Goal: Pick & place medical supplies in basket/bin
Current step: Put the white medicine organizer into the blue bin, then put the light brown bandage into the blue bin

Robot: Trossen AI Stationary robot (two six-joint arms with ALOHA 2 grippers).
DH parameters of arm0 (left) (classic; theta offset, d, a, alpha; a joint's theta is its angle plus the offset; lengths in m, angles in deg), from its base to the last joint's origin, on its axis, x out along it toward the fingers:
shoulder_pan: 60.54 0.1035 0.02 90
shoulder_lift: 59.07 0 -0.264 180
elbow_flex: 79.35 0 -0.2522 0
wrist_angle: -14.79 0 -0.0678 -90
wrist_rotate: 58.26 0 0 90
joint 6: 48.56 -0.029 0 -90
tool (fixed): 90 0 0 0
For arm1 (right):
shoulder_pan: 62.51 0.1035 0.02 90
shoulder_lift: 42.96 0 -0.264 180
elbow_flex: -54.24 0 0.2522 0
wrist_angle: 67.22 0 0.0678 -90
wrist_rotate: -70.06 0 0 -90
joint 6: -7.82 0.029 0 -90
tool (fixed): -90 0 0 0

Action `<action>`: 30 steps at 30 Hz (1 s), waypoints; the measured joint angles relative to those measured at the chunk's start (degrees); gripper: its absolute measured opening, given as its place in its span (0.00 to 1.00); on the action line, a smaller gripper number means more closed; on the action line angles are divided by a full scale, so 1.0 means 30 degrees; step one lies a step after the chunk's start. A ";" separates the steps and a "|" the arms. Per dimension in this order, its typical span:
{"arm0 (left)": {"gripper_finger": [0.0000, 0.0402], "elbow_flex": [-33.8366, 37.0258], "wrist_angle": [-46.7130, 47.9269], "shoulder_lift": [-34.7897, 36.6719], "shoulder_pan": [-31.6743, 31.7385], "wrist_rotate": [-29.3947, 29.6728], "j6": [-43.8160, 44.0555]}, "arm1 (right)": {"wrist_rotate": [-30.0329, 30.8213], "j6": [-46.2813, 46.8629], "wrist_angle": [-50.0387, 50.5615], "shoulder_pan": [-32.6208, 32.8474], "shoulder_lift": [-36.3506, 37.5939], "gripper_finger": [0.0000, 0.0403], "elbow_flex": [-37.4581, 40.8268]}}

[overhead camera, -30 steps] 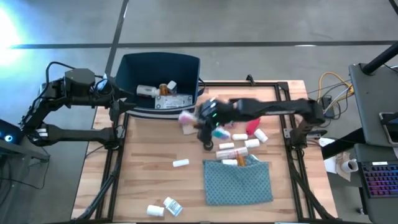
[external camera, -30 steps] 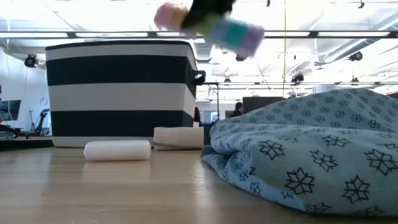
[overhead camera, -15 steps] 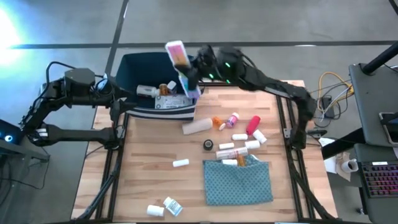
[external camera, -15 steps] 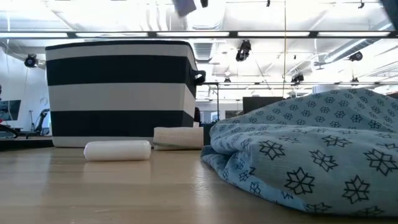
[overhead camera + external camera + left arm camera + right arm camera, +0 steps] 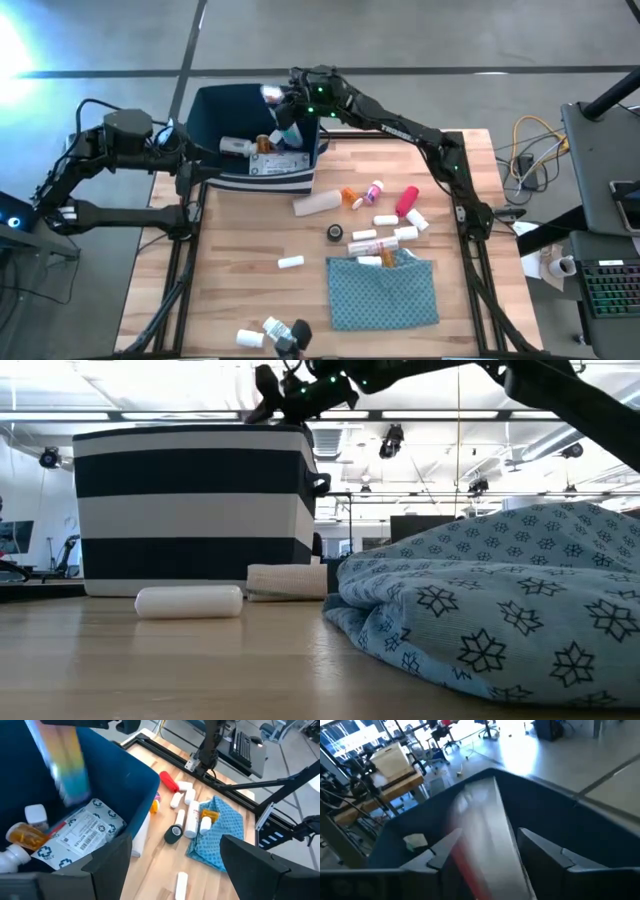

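Note:
The navy bin (image 5: pixel 205 105) stands at the table's far left; in the low view its striped wall (image 5: pixel 190 510) rests on the table. Inside lie a white bottle (image 5: pixel 235 146), an orange vial (image 5: pixel 264 143) and a blue-and-white box (image 5: pixel 280 164). My right gripper (image 5: pixel 288 108) reaches over the bin's opening, opening to let go of a long pastel box (image 5: pixel 480 830), which also shows blurred in the left wrist view (image 5: pixel 65 765). My left gripper (image 5: pixel 175 870) waits open beside the bin's left wall. More supplies lie mid-table: a red tube (image 5: pixel 406 200), a black roll (image 5: pixel 335 233) and white bottles (image 5: pixel 385 220). My right gripper has the pastel box between its two fingers (image 5: pixel 442 852), one on each long side (image 5: pixel 510 845). The fingers come from above and from the table's right, slanting down into the bin. The box is clear of the table and tilted over the bin's contents.
A teal patterned cloth (image 5: pixel 383 290) lies near the table's right near part, with bottles (image 5: pixel 365 247) at its far edge. A white packet (image 5: pixel 318 203) lies before the bin. A lone bottle (image 5: pixel 291 262) sits mid-table, two more (image 5: pixel 250 338) at the near edge. Black frame rails (image 5: pixel 185 250) run along both sides.
My right gripper has carried the pastel box from above the middle of the table up and toward the far left, then down over the bin's opening. The box has tipped on the way. The left arm and the things on the table have kept still.

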 joint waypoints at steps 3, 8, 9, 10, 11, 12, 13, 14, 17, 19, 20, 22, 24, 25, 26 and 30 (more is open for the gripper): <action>0.70 0.0315 -0.0001 0.0000 0.0000 0.0013 0.0000 | -0.0071 0.0264 0.0012 0.0055 0.0062 0.54 0.0010; 0.70 0.0988 -0.0001 -0.0007 0.0000 0.0021 0.0007 | -0.0067 0.0046 0.0584 0.0201 0.0696 0.65 -0.0308; 0.70 0.1110 -0.0008 -0.0007 0.0000 0.0017 0.0007 | -0.0062 -0.0045 0.0836 0.0258 0.0960 0.67 -0.0311; 0.70 0.1224 -0.0003 -0.0015 0.0000 0.0021 0.0007 | -0.0047 -0.0316 0.1002 0.0370 0.1192 0.68 -0.0321; 0.70 0.1281 -0.0014 -0.0015 0.0000 0.0021 0.0007 | -0.0058 -0.0708 0.1121 0.0472 0.1475 0.70 -0.0328; 0.70 0.1332 -0.0061 -0.0015 0.0000 0.0021 0.0007 | -0.0042 -0.1104 0.1450 0.0611 0.1732 0.71 -0.0333; 0.70 0.1345 -0.0059 -0.0022 0.0000 0.0022 0.0007 | 0.0030 -0.1579 0.1735 0.0771 0.1982 0.71 -0.0333; 0.70 0.1345 -0.0080 -0.0029 0.0003 0.0029 0.0007 | 0.0062 -0.2001 0.2031 0.0909 0.2268 0.72 -0.0333; 0.70 0.1345 -0.0410 0.0006 0.0000 0.0029 0.0007 | 0.0076 -0.3079 0.3172 0.1376 0.2964 0.73 -0.0333; 0.70 0.1345 -0.0602 0.0022 0.0003 0.0031 0.0007 | 0.0080 -0.3273 0.4206 0.1664 0.3383 0.72 -0.0333; 0.70 0.1345 -0.0741 0.0055 0.0000 0.0036 -0.0002 | 0.0087 -0.3253 0.5002 0.1784 0.3605 0.72 -0.0333; 0.70 0.1345 -0.0846 0.0124 0.0000 0.0036 -0.0103 | 0.0109 -0.3227 0.6829 0.2110 0.3928 0.71 -0.0338; 0.70 0.1345 -0.0850 0.0138 0.0000 0.0043 -0.0303 | 0.0146 -0.3234 0.9336 0.2406 0.4159 0.71 -0.0340; 0.70 0.1345 -0.0846 0.0138 0.0000 0.0036 -0.0327 | 0.0140 -0.3135 1.0744 0.2536 0.4172 0.70 -0.0340; 0.70 0.1345 -0.0851 0.0138 0.0000 0.0041 -0.0350 | 0.0080 -0.2936 1.2277 0.2654 0.4177 0.70 -0.0340; 0.70 0.1345 -0.0846 0.0146 0.0000 0.0043 -0.0410 | 0.0177 -0.3198 1.8179 0.3316 0.4060 0.69 0.0232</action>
